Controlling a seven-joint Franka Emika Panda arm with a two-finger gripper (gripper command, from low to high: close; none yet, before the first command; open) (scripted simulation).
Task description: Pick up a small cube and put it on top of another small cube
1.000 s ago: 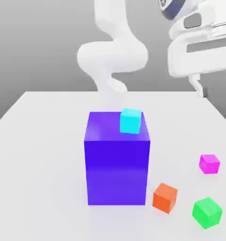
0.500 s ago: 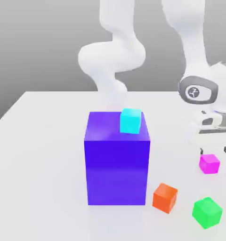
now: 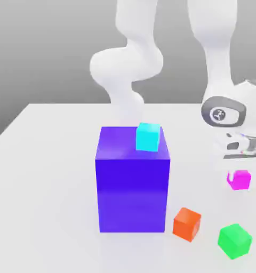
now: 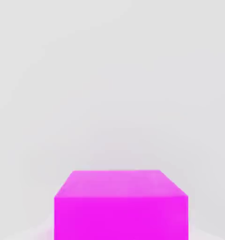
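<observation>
The small cube (image 3: 239,179) is plain magenta-pink and sits at the exterior view's right, just off the white table (image 3: 45,176), squared up to the hand. My gripper (image 3: 239,169) comes down from the white hand directly above it and is shut on the small cube. In the hand view the small cube (image 4: 121,206) looms close in front of the camera, with pale table surface behind it.
A big blue-violet block (image 3: 133,181) stands mid-table with a cyan cube (image 3: 148,137) on its top. An orange cube (image 3: 186,224) and a green cube (image 3: 234,241) lie on the table nearer the front, below the gripper. The arm's white links rise behind the block.
The hand came down from high at the exterior view's right onto the small cube. Its jaws went from open to shut, and the small cube turned square and rose slightly.
</observation>
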